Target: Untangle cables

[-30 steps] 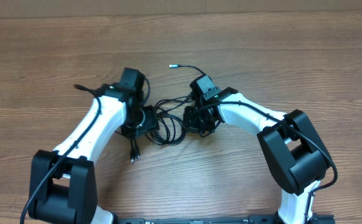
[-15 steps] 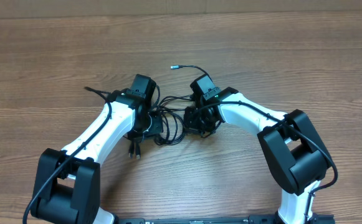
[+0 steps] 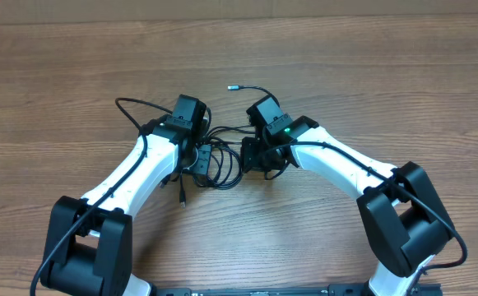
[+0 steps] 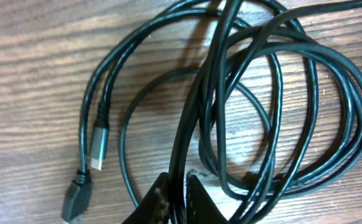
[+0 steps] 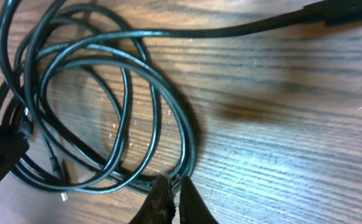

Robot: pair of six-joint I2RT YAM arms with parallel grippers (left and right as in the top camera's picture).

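My left gripper (image 4: 179,196) was closed on one strand of the cables (image 3: 222,162); they lay coiled on the table (image 3: 345,74) between my grippers; my right gripper (image 5: 173,198) was closed at the coil's edge, whether on a strand I could not tell; two plugs (image 4: 98,146) lay beside the coil.

Two white-and-black arms reach over one wooden counter (image 3: 345,66): the left arm (image 3: 140,164) and the right arm (image 3: 337,160). Each ends in one claw, so two in all, the left claw (image 4: 176,186) and the right claw (image 5: 173,186), each with two dark fingers. One tangle of thin black cables (image 3: 222,160) lies mid-frame; the number of separate cords cannot be told. Two free ends show overhead: the upper plug tip (image 3: 229,85) and the lower plug tip (image 3: 181,200).
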